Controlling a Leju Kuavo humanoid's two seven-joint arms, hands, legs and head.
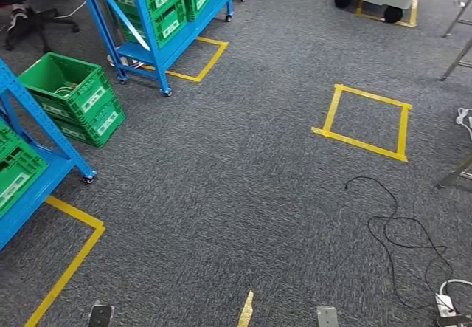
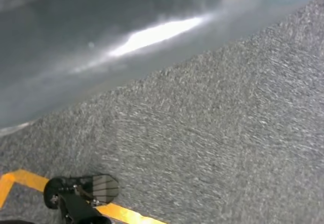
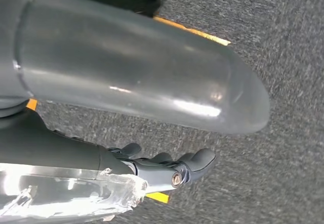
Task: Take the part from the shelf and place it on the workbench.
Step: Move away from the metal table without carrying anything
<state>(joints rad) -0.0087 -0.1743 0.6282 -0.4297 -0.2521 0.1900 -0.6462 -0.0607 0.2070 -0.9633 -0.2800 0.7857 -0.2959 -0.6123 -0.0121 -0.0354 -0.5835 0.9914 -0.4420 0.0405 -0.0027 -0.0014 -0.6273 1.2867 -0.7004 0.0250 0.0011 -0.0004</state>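
Because the wrist camera sits so close, the right hand [image 3: 145, 77] is mostly a big grey thumb, with dark fingers [image 3: 193, 162] lying straight beside crinkled clear plastic [image 3: 76, 196]; whether it is grasping that plastic cannot be told. The left hand [image 2: 95, 37] is a grey blur, its grasp unreadable. No part can be made out. A blue shelf [image 1: 157, 55] holding green crates [image 1: 166, 1] stands well apart across grey carpet [image 1: 251, 164].
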